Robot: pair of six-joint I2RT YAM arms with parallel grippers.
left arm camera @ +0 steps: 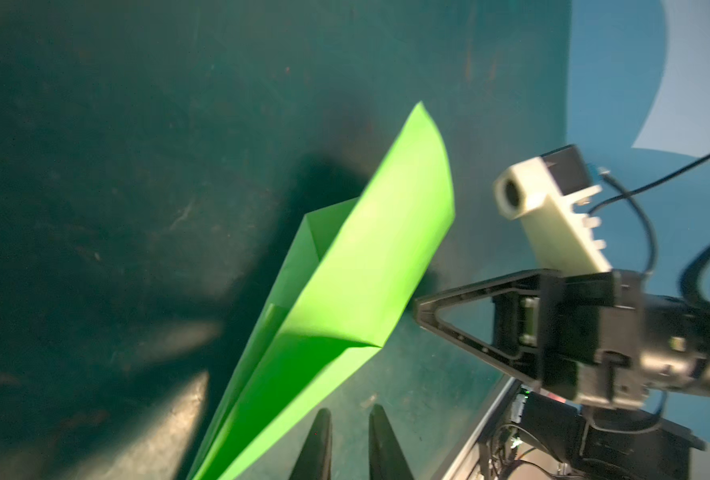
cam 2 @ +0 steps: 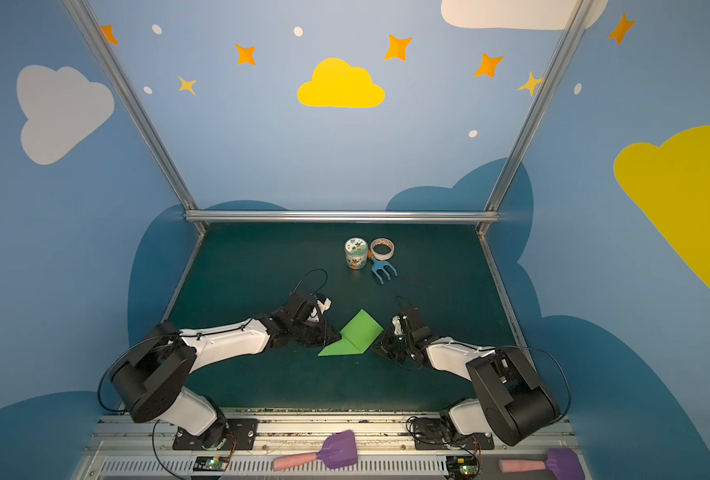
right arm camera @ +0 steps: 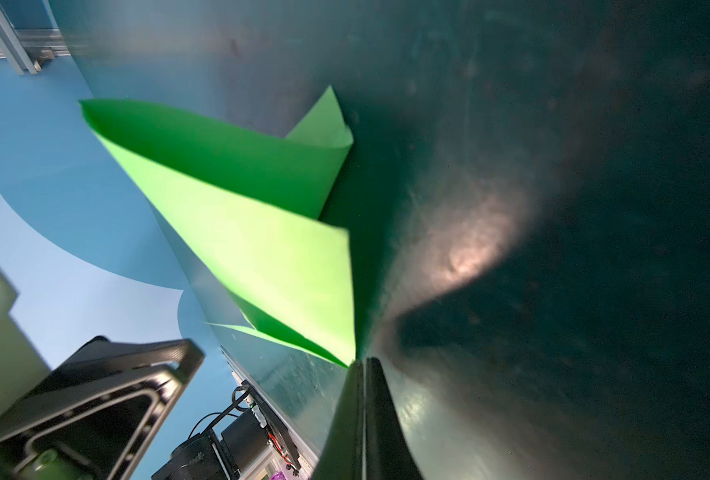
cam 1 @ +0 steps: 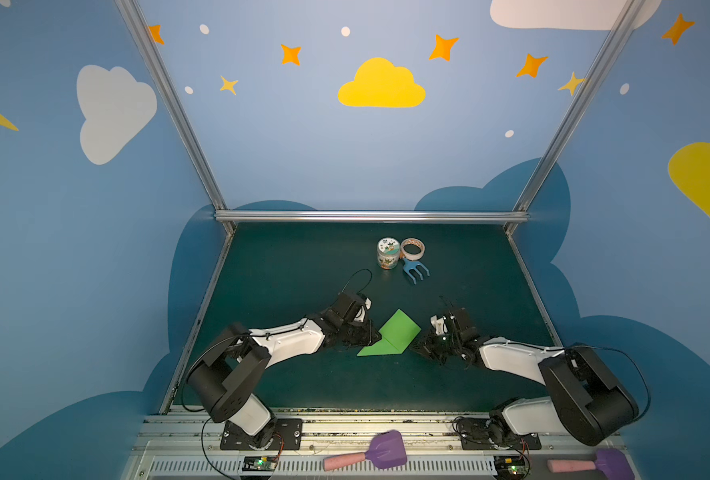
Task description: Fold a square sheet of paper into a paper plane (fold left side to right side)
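Dark green mat (cam 1: 303,270) covers the table, inside blue walls painted with clouds and stars. Sheet of paper (cam 1: 395,334), bright green and already part-folded, lies near the middle of the mat between the two arms in both top views (cam 2: 355,336); one narrow point runs toward the front left, and a broad flap rises off the mat. Right gripper (right arm camera: 363,363): fingers pressed together, pinching the near right corner of the sheet (right arm camera: 270,257), which curls upward from that grip. Left gripper (left arm camera: 347,415): fingertips slightly apart, bare mat between them, the sheet's (left arm camera: 366,270) long folded edge just beside them; contact cannot be told. In a top view it sits at the sheet's left edge (cam 1: 368,336). Well behind, toward the back wall: printed jar (cam 1: 388,252), tape roll (cam 1: 412,248) and blue toy rake (cam 1: 416,270), clustered together.
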